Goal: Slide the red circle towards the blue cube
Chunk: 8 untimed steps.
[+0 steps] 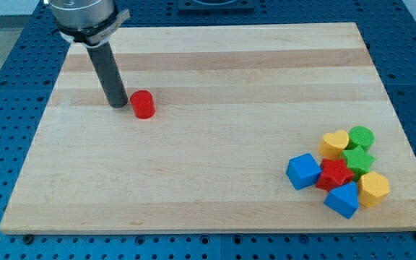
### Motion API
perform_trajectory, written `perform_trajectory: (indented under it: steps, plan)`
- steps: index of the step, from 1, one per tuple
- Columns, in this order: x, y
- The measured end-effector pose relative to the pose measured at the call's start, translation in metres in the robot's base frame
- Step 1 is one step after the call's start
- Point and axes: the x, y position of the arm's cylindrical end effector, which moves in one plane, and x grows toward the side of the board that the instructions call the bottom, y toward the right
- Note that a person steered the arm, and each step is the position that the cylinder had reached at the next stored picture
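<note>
Standing upright at the board's (215, 72) ten o'clock corner: dark rod, my tip (118, 105) resting on the wood, no jaws to open or close, gripping nothing. Sitting just beside the tip at its three o'clock, contact too close to tell: red circle (144, 105), a short cylinder, alone on that side. Lying well apart, at the circle's four o'clock, near the board's lower right corner: a tight cluster of seven blocks. Leading the cluster at its nine o'clock edge: blue cube (303, 171). Touching it at three o'clock: red star (335, 174). Sitting at the cluster's twelve o'clock: yellow heart (334, 142) and green round block (361, 136). Resting below those: green star (357, 159). Closing the cluster at five o'clock: yellow hexagon (373, 188). Sitting at six o'clock: second blue block (341, 200), shape unclear.
</note>
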Motion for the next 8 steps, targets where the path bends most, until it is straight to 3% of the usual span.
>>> perform_trajectory:
  steps: [1, 3, 4, 6, 8]
  plan:
    - [0.028, 0.038]
    - [0.003, 0.016]
    - [-0.004, 0.035]
    - [0.03, 0.165]
    - [0.025, 0.117]
